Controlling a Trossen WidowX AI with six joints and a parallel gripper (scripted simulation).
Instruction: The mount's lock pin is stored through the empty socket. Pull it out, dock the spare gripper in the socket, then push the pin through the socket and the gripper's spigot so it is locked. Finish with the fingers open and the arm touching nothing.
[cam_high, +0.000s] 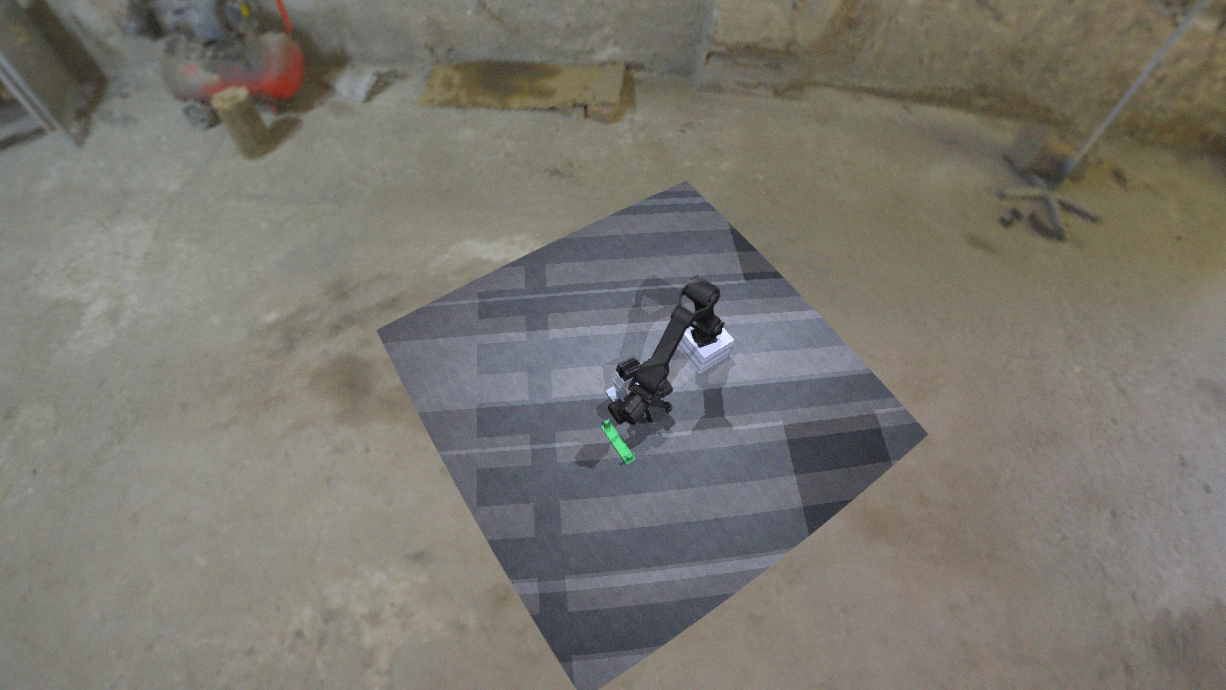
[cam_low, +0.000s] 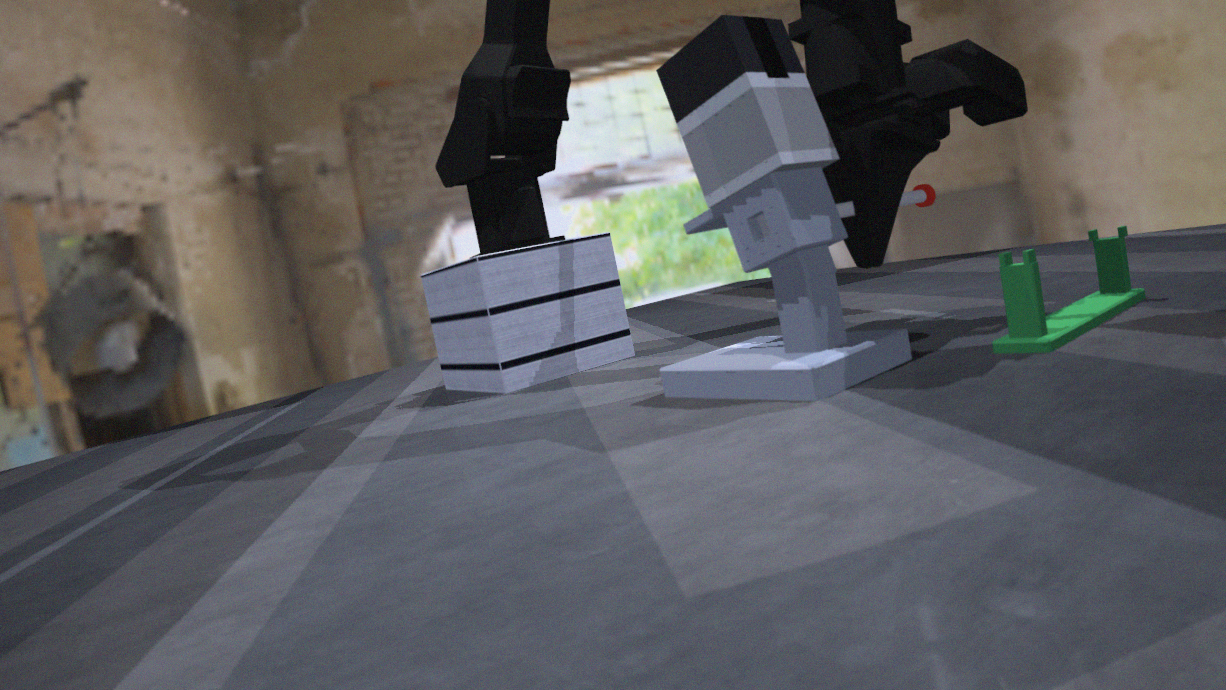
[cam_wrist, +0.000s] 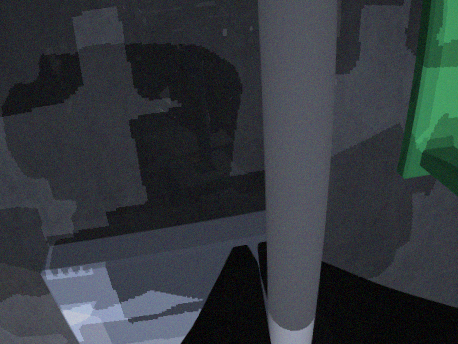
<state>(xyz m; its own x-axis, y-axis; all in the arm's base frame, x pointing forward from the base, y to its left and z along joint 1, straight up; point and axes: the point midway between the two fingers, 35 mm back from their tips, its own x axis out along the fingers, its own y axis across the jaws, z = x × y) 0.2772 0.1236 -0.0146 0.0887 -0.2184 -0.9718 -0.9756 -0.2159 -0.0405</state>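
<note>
Laterally, the jaws (cam_low: 871, 257) are gripping the lock pin (cam_low: 911, 198) (cam_wrist: 298, 150), its red-tipped end pointing away from the grey mount (cam_low: 785, 372); the spare gripper (cam_low: 744, 107) is sitting atop the mount, and the green cradle (cam_high: 618, 443) (cam_low: 1087, 312) (cam_wrist: 435, 95) is standing nearby on the tabletop (cam_high: 686, 531) (cam_low: 514, 548).

A red tank (cam_high: 281, 68) sits on the concrete floor (cam_high: 214, 282), a short log (cam_high: 241, 124) just beside it. A yellowish board (cam_high: 523, 84) lies by the wall (cam_high: 660, 38); well apart, a thin pole (cam_high: 1123, 101) slants upward. Green grass (cam_low: 664, 244) shows through an opening.
</note>
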